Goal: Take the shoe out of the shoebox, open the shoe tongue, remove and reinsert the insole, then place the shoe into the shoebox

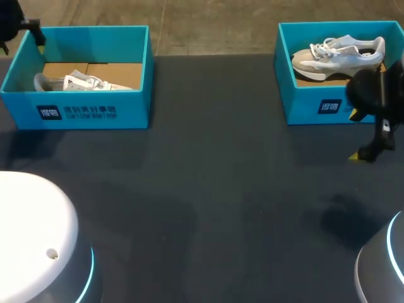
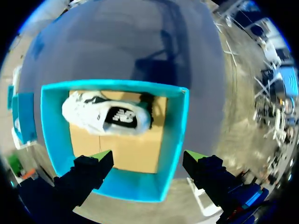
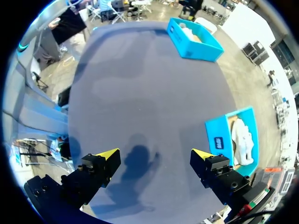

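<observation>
Now my left pincer (image 2: 148, 156) hangs open above the left turquoise cardboard shoebox (image 2: 173, 135), where a white sneaker with a black patch (image 2: 105, 116) lies. My right pincer (image 3: 155, 154) is open too, over the dark table (image 3: 140, 93), near the right turquoise shoebox (image 3: 217, 140) with a white and beige sneaker (image 3: 244, 140).

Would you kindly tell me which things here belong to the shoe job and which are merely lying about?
Job: left shoebox, left shoe, right shoebox, right shoe, left hand, right hand, both open.
Other: the dark table.
</observation>
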`<act>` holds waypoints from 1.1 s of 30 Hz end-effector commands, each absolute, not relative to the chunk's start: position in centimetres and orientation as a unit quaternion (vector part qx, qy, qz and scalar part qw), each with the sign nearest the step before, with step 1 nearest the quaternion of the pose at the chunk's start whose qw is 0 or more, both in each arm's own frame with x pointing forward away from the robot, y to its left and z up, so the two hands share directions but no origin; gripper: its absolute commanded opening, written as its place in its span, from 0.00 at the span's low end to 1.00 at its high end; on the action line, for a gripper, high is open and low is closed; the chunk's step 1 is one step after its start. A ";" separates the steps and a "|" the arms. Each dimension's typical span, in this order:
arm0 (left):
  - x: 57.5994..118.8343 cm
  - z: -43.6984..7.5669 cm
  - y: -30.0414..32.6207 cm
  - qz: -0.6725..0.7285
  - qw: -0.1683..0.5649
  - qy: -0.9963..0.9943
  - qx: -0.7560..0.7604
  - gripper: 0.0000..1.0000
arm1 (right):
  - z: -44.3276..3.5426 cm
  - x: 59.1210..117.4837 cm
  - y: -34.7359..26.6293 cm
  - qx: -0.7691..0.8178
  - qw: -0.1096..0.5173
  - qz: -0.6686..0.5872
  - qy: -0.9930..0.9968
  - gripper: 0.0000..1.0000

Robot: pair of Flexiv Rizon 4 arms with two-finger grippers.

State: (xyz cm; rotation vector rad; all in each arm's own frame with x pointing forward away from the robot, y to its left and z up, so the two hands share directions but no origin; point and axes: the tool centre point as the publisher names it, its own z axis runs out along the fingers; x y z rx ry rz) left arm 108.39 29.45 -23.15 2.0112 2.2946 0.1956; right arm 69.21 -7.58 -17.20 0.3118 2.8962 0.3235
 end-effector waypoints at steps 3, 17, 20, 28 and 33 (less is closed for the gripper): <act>110.1 -21.6 29.0 0.069 0.030 0.779 0.622 1.00 | -17.6 73.4 -9.2 0.099 0.128 0.079 0.984 1.00; 110.7 -21.2 28.4 0.076 0.021 0.781 0.620 1.00 | -16.8 84.1 -14.3 0.058 0.136 -0.014 0.989 1.00; 110.7 -21.2 28.4 0.076 0.021 0.781 0.620 1.00 | -16.7 86.5 -15.0 0.058 0.137 -0.017 0.989 1.00; 110.7 -21.2 28.4 0.076 0.021 0.781 0.620 1.00 | -17.0 92.3 -16.9 0.093 0.111 -0.002 0.989 1.00; 110.7 -21.2 28.4 0.076 0.021 0.781 0.620 1.00 | -17.0 95.4 -18.7 0.284 0.133 0.128 0.941 1.00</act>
